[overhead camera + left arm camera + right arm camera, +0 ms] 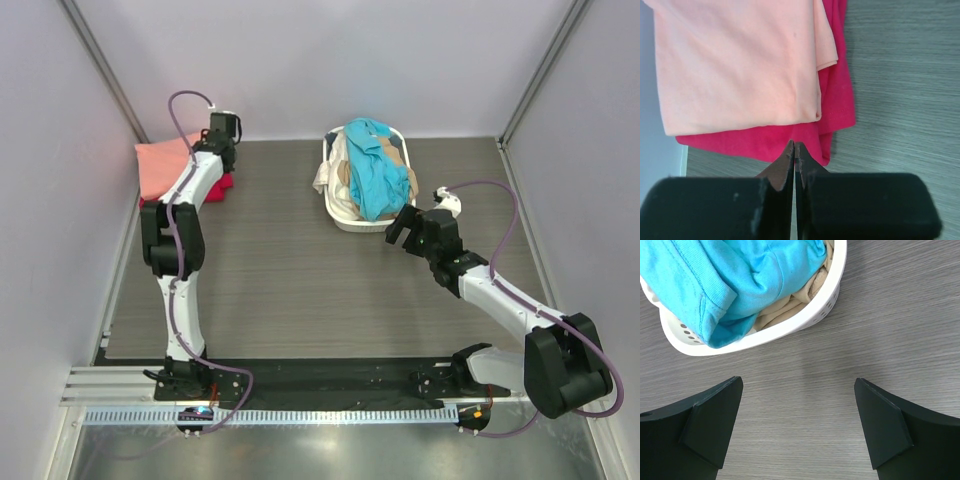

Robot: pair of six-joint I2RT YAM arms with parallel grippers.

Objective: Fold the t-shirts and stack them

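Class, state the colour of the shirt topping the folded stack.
Salmon-pink shirt, clearest in the left wrist view.

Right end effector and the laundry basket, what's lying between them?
Only bare table lies between the right end effector and the basket, shown in the right wrist view.

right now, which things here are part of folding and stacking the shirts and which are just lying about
Job: salmon-pink t-shirt, crimson t-shirt beneath it, teal t-shirt, beige t-shirt.
Lying about: white laundry basket, grey wood-grain table.
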